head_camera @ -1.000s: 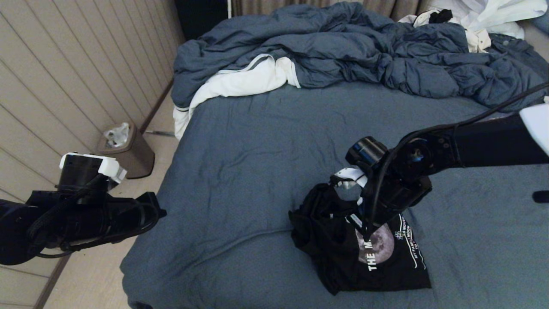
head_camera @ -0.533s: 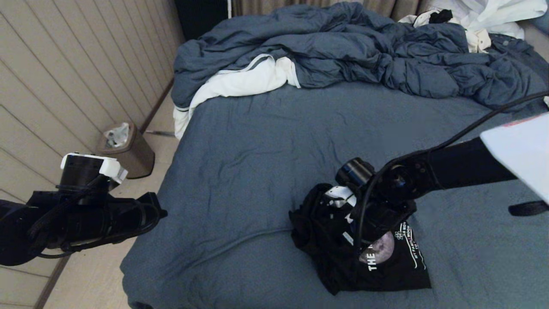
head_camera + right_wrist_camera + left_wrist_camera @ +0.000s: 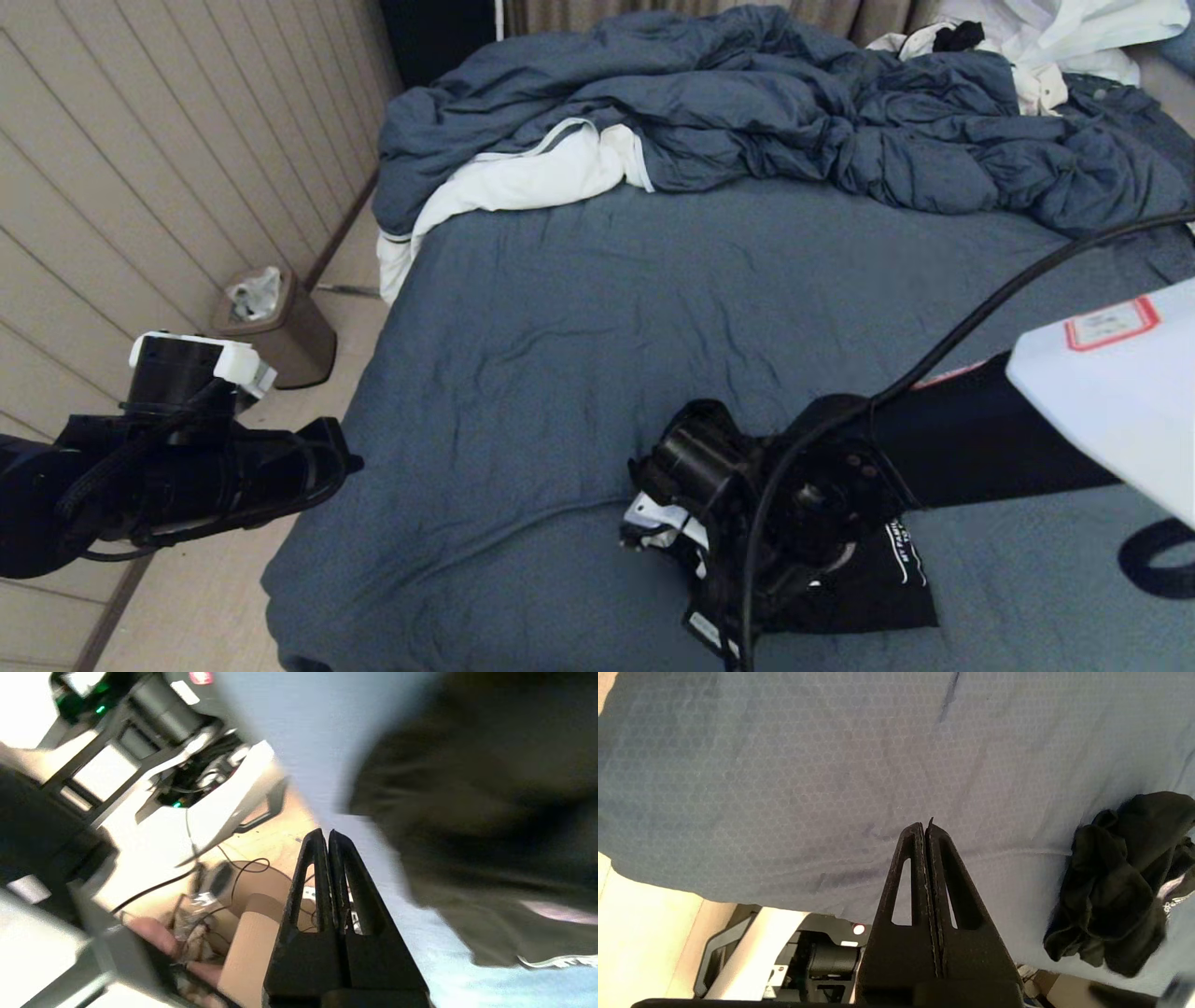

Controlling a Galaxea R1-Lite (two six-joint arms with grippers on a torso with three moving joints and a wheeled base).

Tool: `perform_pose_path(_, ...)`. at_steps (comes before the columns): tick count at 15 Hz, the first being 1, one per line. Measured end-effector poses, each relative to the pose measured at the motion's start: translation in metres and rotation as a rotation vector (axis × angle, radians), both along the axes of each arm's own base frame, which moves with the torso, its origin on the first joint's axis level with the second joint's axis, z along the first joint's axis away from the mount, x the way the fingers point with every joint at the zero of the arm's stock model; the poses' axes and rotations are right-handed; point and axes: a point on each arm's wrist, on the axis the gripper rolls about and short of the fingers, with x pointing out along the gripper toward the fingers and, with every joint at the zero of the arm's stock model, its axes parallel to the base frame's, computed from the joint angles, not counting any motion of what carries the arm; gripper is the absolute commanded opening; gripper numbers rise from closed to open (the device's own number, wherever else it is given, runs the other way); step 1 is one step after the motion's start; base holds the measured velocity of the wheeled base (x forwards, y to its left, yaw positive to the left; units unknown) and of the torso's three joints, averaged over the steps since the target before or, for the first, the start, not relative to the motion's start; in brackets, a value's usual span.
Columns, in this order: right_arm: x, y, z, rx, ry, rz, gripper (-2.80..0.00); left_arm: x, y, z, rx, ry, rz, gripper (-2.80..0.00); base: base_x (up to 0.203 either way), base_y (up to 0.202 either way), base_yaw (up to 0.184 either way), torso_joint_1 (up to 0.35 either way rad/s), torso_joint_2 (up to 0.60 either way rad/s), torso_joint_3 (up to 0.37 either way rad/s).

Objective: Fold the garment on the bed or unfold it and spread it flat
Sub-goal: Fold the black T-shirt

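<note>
Head view: garment point(image 3: 887, 583) shows partial white lettering, unreadable.

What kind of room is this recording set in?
Most likely a home bedroom: a wide bed with a slate-blue sheet, a rumpled blue duvet with white lining, and a small brown bin by the wall.

bed point(image 3: 597, 308) | on it: garment point(image 3: 868, 597) near edge, likely bunched; duvet point(image 3: 747, 103) rumpled far end

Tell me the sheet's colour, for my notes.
Slate blue sheet, best seen in the head view.
</note>
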Motion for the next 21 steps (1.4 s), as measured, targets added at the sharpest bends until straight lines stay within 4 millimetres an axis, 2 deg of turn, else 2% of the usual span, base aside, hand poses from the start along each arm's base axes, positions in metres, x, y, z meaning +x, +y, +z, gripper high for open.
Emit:
perform_pose_path(3,-0.021,0.015,0.006,0.014,-0.010,0.066,-2.80,0.000,0.000,0.000,0.000,-0.002,0.000,-2.80,0.000,0.000,0.000,0.000,0.00,0.000)
perform_pose_path(6,-0.020,0.011,0.020,0.050,-0.045,0.045,-2.80,0.000,0.000,0.000,0.000,-0.002,0.000,-2.80,0.000,0.000,0.000,0.000,0.00,0.000)
perform_pose_path(10,0.017,-0.028,0.031,0.073,-0.092,-0.122,-2.80,0.000,0.000,0.000,-0.001,-0.002,-0.001,-2.80,0.000,0.000,0.000,0.000,0.00,0.000)
perform_pose_path(14,0.060,-0.075,0.030,0.090,-0.153,-0.284,-2.80,0.000,0.000,0.000,0.000,0.000,-0.002,-2.80,0.000,0.000,0.000,0.000,0.00,0.000)
perform_pose_path(21,0.092,-0.121,0.034,0.088,-0.196,-0.417,-2.80,0.000,0.000,0.000,0.001,0.000,-0.002,-2.80,0.000,0.000,0.000,0.000,0.00,0.000)
